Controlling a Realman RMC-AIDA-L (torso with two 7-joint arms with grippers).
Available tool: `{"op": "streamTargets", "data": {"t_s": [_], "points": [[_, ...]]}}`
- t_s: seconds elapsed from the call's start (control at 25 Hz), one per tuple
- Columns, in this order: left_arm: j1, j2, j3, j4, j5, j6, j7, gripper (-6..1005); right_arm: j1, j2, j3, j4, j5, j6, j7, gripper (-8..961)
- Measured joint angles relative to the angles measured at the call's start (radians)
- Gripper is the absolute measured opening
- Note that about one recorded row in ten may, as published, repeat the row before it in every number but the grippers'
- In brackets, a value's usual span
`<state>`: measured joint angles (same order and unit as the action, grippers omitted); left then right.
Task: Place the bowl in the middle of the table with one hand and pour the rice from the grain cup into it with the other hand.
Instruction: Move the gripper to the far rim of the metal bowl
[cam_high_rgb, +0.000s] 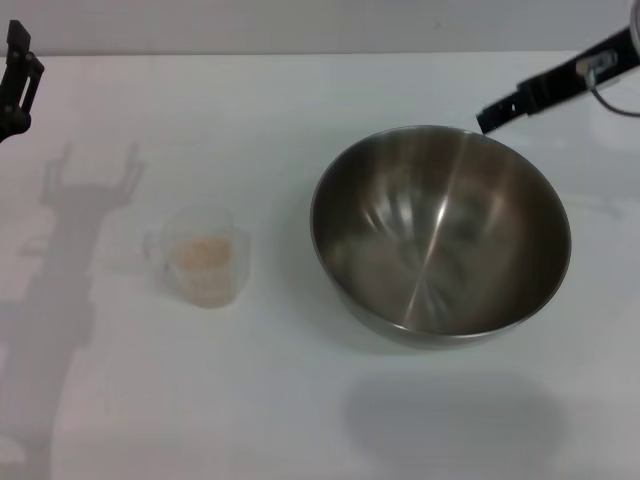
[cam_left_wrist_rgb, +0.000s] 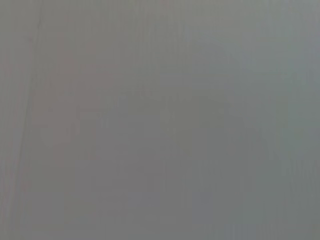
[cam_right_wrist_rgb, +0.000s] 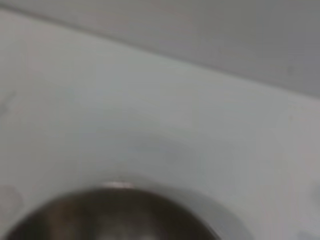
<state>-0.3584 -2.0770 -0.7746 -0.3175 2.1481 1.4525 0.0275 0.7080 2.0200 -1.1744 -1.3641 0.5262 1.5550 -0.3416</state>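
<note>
The steel bowl (cam_high_rgb: 440, 235) stands empty on the white table (cam_high_rgb: 250, 100), right of the middle. Its rim also shows in the right wrist view (cam_right_wrist_rgb: 115, 200). The clear grain cup (cam_high_rgb: 206, 272) stands upright to the bowl's left, with rice (cam_high_rgb: 203, 251) in it. My right gripper (cam_high_rgb: 492, 117) hangs just beyond the bowl's far rim, close to it, and holds nothing that I can see. My left gripper (cam_high_rgb: 15, 80) is at the far left edge of the table, well away from the cup. The left wrist view shows only a plain grey surface.
The left arm's shadow (cam_high_rgb: 70, 250) falls across the table to the left of the cup. The bowl's shadow (cam_high_rgb: 450, 420) lies in front of it. The table's far edge (cam_high_rgb: 300, 52) runs along the top of the head view.
</note>
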Motion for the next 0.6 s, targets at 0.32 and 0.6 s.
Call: {"op": "streamTargets", "data": {"t_s": [0.32, 0.6], "points": [[-0.002, 0.0, 0.0, 0.0, -0.001, 0.0, 0.0, 833, 0.022, 0.002, 0.002, 0.106, -0.056, 0.004, -0.053, 760], [0.003, -0.002, 0.003, 0.0, -0.001, 0.0, -0.002, 832, 0.025, 0.019, -0.004, 0.185, -0.057, -0.022, -0.092, 759]]}}
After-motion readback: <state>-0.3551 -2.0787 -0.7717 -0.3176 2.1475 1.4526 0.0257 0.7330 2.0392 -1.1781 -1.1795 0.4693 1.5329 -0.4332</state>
